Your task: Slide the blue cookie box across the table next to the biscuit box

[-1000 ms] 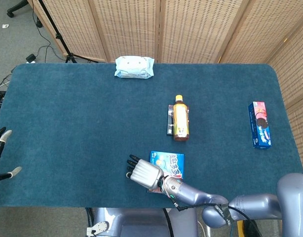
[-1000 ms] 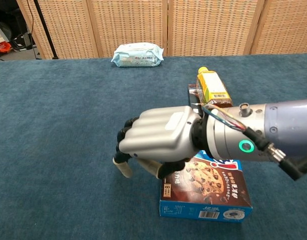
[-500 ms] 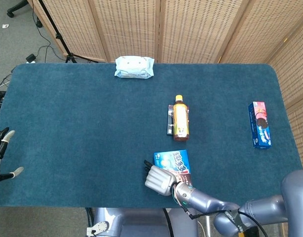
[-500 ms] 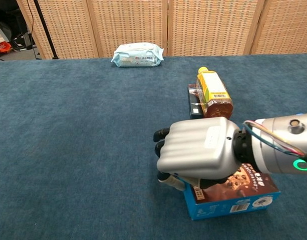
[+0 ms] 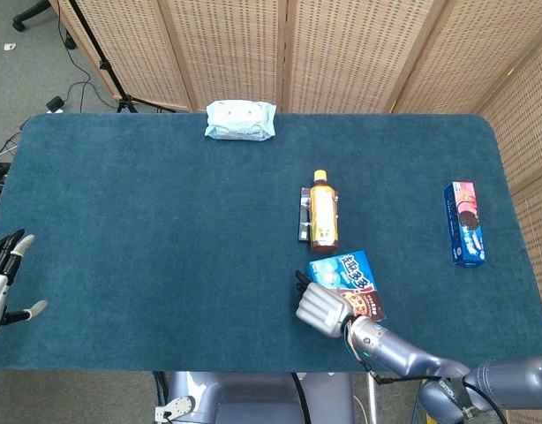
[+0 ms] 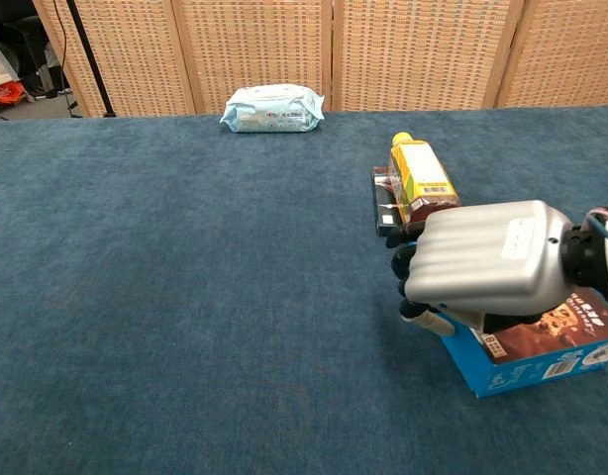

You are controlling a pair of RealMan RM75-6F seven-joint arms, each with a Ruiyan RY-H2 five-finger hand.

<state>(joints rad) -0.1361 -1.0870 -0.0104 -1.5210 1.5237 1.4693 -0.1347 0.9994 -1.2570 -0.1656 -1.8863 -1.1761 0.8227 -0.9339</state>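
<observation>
Right hand [image 5: 322, 308] against cookie box [image 5: 345, 276]

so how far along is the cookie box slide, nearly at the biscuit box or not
Partway. Done: the blue cookie box now lies just in front of the bottle, having shifted right over the last second. In hand: the right hand presses against the box's left end, pushing. Left: a wide stretch of table separates it from the biscuit box near the right edge. The left hand rests idle.
</observation>
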